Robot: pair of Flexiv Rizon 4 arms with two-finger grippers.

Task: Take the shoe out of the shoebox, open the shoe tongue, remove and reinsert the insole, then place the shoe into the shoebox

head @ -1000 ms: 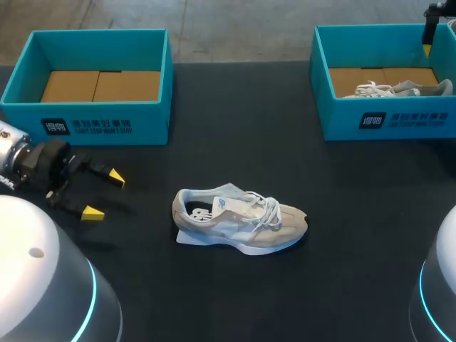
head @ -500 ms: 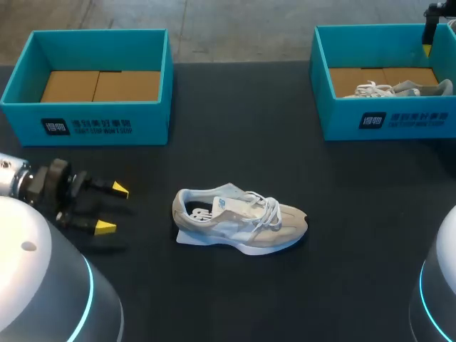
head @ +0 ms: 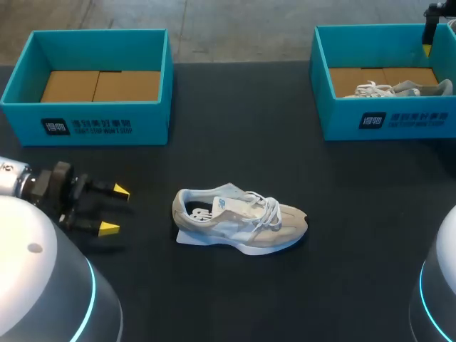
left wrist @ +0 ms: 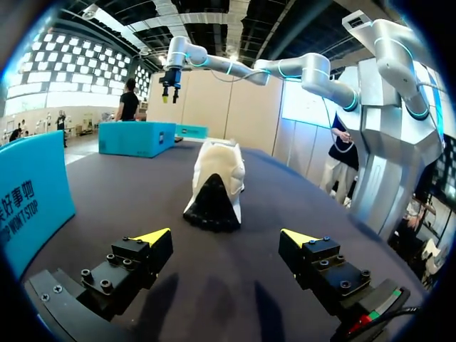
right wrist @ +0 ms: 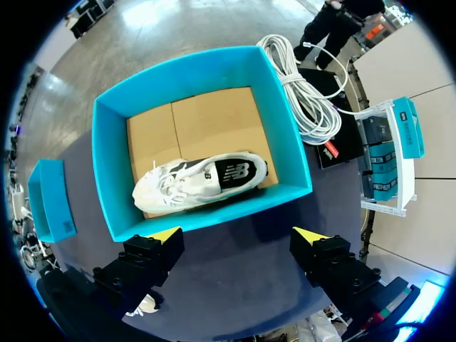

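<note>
A beige and white shoe point(head: 239, 221) stands on its sole mid-table, toe to the right, on the black table. My left gripper point(head: 114, 209) hovers low to its left, open and empty, pointing at the heel. From the left wrist the shoe point(left wrist: 216, 182) lies straight ahead of the open left gripper point(left wrist: 224, 239), heel nearest, well apart. My right gripper point(right wrist: 239, 234) hangs open and empty high over the right shoebox point(right wrist: 285, 142), which holds a second white shoe point(right wrist: 199, 178). In the head view that shoebox point(head: 385, 121) stands at the back right.
An empty teal shoebox point(head: 92, 128) with a cardboard floor stands at the back left, just beyond my left gripper. Its wall point(left wrist: 28, 199) shows beside the left fingers. My right arm point(left wrist: 235, 68) reaches over the far box.
My left gripper has swung down and slightly toward the shoe, turning to face its heel, and stayed open. The right arm and both shoes have not moved.
</note>
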